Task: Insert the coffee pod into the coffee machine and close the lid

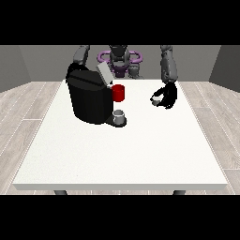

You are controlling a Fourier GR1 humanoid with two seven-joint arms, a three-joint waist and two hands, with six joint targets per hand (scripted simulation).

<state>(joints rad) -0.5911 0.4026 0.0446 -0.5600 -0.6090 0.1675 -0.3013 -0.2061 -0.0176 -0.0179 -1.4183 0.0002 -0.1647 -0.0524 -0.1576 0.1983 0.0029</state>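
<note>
Black hand at the view's right (167,97) low over the white tabletop (122,150), fingers curled round a small pale coffee pod (155,99); pod at the inner, view-left edge of that hand, at its fingertips, just above the surface. Impossible to tell whether pod touches the tabletop.

Well to the view-left of that hand, across a bare stretch of tabletop: black coffee machine (89,100), bulky and rounded, standing upright. Grey lid (104,73) tilted up at the machine's top, open, leaning toward the hand's side. Contents of the open chamber under the lid not visible from here.

Between machine and hand, nearer the machine: red cup (119,93), upright, just beside the machine's upper front; inside not visible. Below it, on the machine's dark base: small grey cup (120,115), upright, rim facing up, interior too small to make out.

Other hand, at the view's left, partly hidden behind the machine; only a grey arm (80,56) and part of the black hand showing at the machine's top corner. State of that hand's fingers not to be told.
</note>
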